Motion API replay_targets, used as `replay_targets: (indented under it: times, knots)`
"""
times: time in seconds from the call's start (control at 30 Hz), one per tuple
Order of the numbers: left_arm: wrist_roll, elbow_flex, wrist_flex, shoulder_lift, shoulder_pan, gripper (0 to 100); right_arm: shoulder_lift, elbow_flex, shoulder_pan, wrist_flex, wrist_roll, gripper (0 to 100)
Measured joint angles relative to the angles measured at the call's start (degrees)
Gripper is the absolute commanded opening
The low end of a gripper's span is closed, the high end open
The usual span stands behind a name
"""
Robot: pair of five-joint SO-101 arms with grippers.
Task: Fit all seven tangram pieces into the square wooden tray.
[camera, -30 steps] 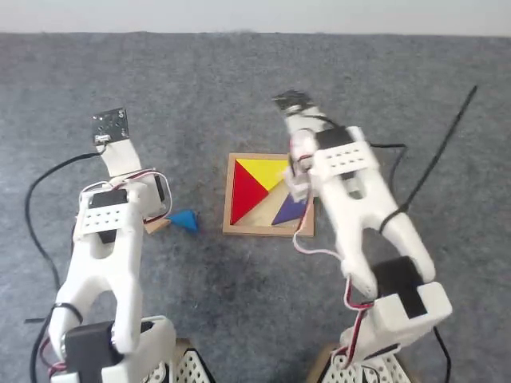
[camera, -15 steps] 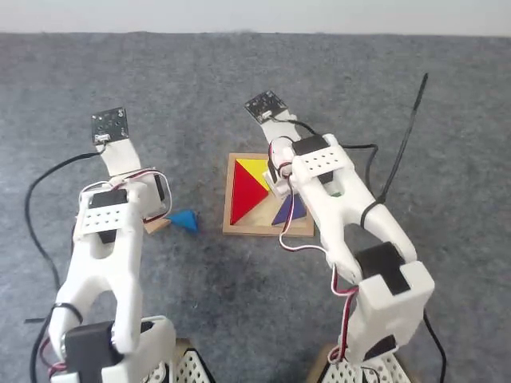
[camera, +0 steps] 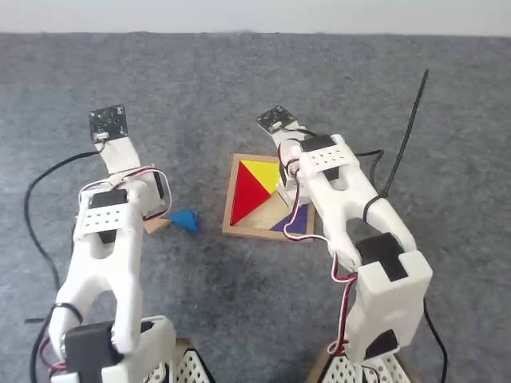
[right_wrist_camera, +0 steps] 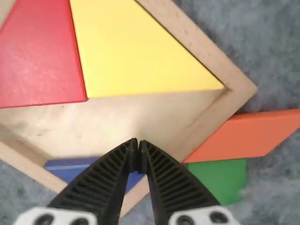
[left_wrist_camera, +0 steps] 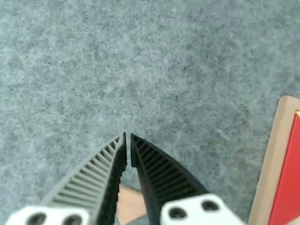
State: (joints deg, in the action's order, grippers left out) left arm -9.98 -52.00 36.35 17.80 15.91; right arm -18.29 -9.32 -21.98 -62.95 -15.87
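Over the grey carpet [camera: 200, 80] the right arm [camera: 351, 207] is stretching from its base at 6 o'clock toward 11 o'clock, its wrist hanging over the 3 o'clock side of the square wooden tray [camera: 228, 191]. The left arm [camera: 108, 247] is reaching toward 12 o'clock with its wrist bent down, well apart from the tray at its 9 o'clock. The right gripper [right_wrist_camera: 138, 143] is pointing down with its jaws pressing together on nothing, the tips hanging over the tray's bare floor between the yellow triangle [right_wrist_camera: 136, 51] and the dark blue piece [right_wrist_camera: 70, 169]. The left gripper [left_wrist_camera: 127, 137] is hovering over carpet with its jaws all but meeting and pinching nothing, a tan piece [left_wrist_camera: 129, 205] lying beneath the fingers behind the tips. In the tray the red triangle [camera: 246, 195] is lying along the 9 o'clock side, touching the yellow triangle at 12 o'clock, and the dark blue piece is sitting at the 5 o'clock corner. An orange parallelogram [right_wrist_camera: 243, 136] is resting outside against the rim, with a green piece [right_wrist_camera: 218, 180] touching it. A light blue piece [camera: 185, 220] is lying on the carpet at the tray's 9 o'clock, just beside the left arm. Against half a second ago, the right arm's wrist is sitting lower and the dark blue piece is lying nearer the 5 o'clock corner, baring more floor; the left arm is standing as before.
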Motion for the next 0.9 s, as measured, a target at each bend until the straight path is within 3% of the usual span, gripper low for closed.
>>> replay_targets:
  times: [0.33,0.47,0.6,0.9]
  knots:
    - [0.0,0.0,-0.1,0.0,0.0,1,8.4,0.0,0.5,-1.1,-0.5,0.7]
    - [0.0,0.0,-0.1,0.0,0.0,1,8.4,0.0,3.3,0.4,-0.5,12.5]
    - [0.0,0.0,-0.1,0.0,0.0,1,3.7,2.5,4.2,2.1,-0.5,23.4]
    - [0.0,0.0,-0.1,0.0,0.0,1,-9.4,15.0,4.0,0.5,-2.8,23.4]
